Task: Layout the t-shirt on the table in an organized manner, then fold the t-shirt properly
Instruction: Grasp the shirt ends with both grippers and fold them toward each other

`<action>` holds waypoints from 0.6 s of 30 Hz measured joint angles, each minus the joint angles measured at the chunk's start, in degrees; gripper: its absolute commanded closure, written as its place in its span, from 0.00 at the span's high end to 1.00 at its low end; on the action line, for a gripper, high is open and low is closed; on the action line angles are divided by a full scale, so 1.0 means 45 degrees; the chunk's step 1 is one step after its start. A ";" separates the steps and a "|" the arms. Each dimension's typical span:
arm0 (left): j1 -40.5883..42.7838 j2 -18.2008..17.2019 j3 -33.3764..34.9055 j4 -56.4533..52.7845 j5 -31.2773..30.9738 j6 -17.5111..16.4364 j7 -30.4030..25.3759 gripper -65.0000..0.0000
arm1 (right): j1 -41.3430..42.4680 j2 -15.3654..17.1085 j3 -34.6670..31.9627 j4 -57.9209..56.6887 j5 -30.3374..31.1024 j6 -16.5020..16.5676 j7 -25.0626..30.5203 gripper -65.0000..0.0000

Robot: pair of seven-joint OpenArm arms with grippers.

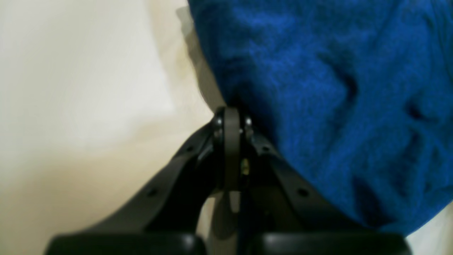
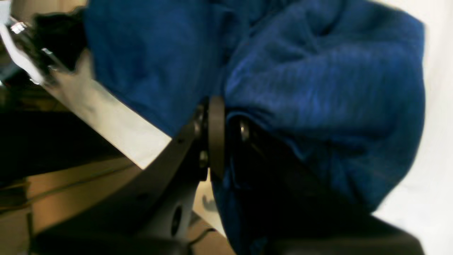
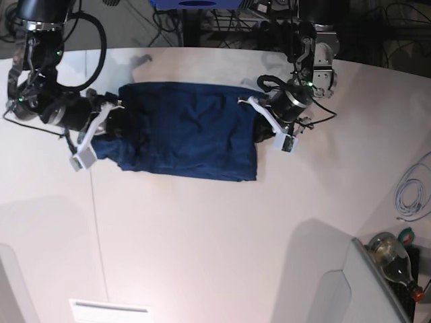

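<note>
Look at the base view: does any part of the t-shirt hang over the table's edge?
No. The whole t-shirt is over the table, with white surface showing around it.

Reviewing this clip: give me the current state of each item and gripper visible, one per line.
t-shirt: spread fairly flat on the table but for one raised end, wrinkled, both ends bunched where the grippers hold it.
left gripper: shut on the t-shirt's edge.
right gripper: shut on a gathered fold of the t-shirt.
table: white, carries the t-shirt.
cable: white, coiled loosely near the table's right edge.
</note>
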 measured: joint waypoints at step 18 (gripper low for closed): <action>-0.0034 0.0782 0.0986 -0.0015 0.0189 -0.0029 0.0199 0.00 | 0.0699 -0.0665 -0.3565 0.0772 0.0024 -0.3390 0.0636 0.00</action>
